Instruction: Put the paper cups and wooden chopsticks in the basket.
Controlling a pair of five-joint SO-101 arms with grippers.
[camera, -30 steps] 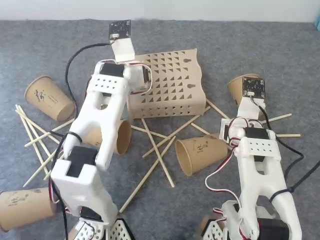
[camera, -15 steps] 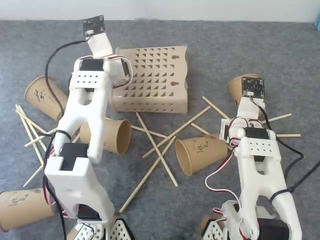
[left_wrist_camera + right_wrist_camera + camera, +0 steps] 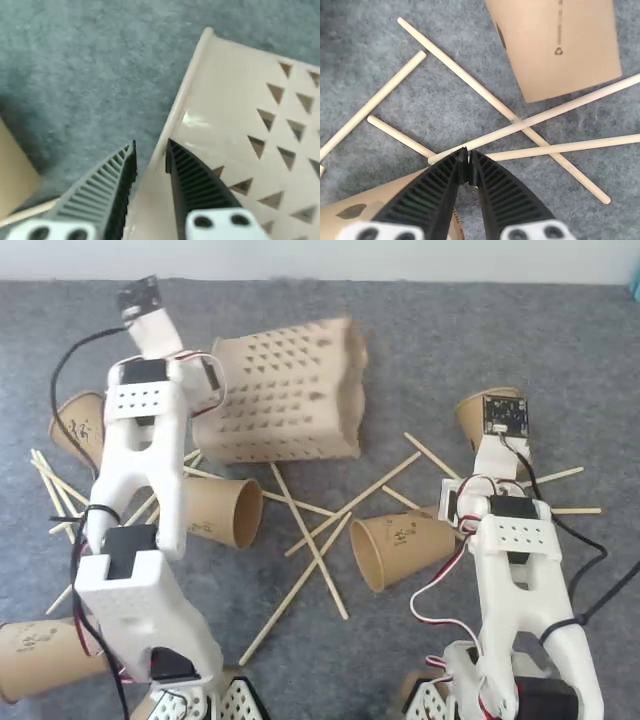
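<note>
On the fuzzy grey mat (image 3: 450, 340), left gripper (image 3: 150, 150) clamps the perforated basket (image 3: 240, 100) by its rim; right gripper (image 3: 468, 155) jaws together.

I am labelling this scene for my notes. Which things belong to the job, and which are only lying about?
Job:
basket, its rim between the left fingers
paper cups on their sides
chopsticks scattered around

Only lying about:
grey mat
</note>
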